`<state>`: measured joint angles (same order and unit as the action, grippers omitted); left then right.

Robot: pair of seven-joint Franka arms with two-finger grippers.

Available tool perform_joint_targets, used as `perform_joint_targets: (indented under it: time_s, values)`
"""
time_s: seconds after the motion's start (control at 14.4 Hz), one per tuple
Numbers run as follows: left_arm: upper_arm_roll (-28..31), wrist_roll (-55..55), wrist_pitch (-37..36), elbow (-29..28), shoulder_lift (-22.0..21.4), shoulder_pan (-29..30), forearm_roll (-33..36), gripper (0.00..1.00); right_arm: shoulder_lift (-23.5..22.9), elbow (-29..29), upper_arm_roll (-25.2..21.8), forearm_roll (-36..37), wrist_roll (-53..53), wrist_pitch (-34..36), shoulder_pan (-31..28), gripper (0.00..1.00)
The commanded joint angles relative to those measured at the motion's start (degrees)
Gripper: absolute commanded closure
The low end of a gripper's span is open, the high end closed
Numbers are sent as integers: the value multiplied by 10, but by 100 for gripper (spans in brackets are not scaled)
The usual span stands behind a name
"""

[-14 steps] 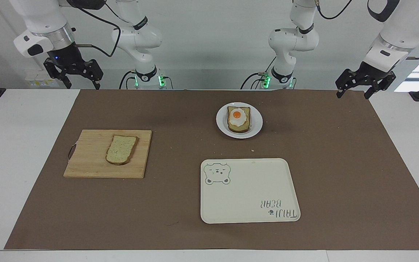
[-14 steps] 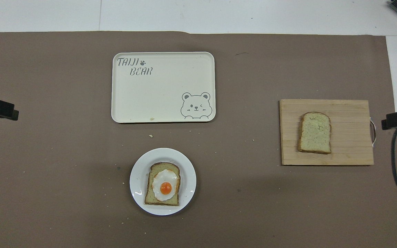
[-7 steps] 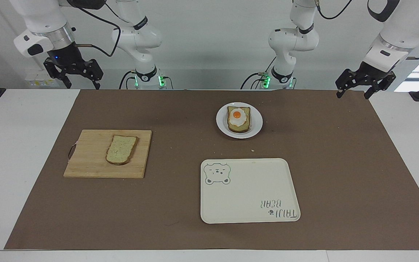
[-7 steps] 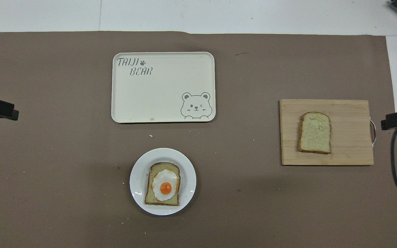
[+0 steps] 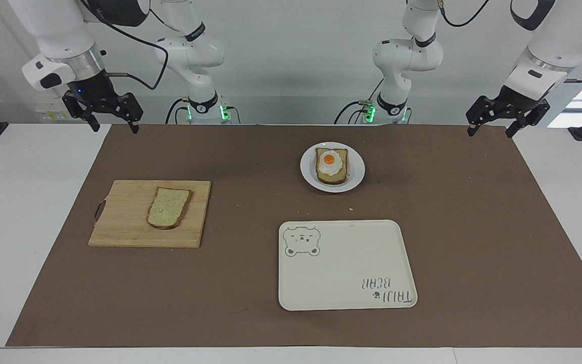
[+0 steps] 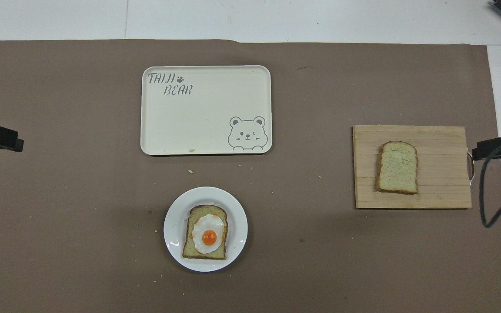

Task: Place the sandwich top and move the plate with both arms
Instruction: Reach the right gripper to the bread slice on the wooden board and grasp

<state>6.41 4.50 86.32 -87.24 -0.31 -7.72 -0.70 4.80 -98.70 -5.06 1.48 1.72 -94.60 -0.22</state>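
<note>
We see a white table [image 5: 33, 212] covered by a brown mat [image 5: 473, 227]. On the mat lie a wooden cutting board [image 5: 124, 230] at the facing view's left, a white plate [image 5: 308, 174] upper centre, and a cream bear tray [image 5: 346, 273] below it.

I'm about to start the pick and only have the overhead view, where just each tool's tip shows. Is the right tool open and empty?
Observer: Yes, the right tool is open and holds nothing.
Operator: Is it down at the sandwich top?
Observer: No, it hangs in the air over the mat's edge by the cutting board's handle, touching neither sandwich top nor cutting board.
Operator: And the left tool?
Observer: Open and empty too, raised over the middle of the mat's edge at its own end.
</note>
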Motion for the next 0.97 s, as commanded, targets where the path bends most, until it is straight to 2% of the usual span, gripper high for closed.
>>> perform_joint_targets:
  time_s: [0.0, 0.35, 0.55, 0.9]
  values:
    - [-5, 4, -9, 1, -1, 8, 6, 0, 19, -68, 2, -22, 13, -54, -17, 0]
    - [-5, 4, -9, 1, -1, 8, 6, 0, -6, -150, 2, -41, 15, -158, -27, 0]
    - [-5, 4, -9, 1, -1, 8, 6, 0, -48, -156, 2, -74, 20, -189, -45, 0]
    - [-5, 4, -9, 1, -1, 8, 6, 0, -76, -206, 3, -78, 38, -277, -43, 0]
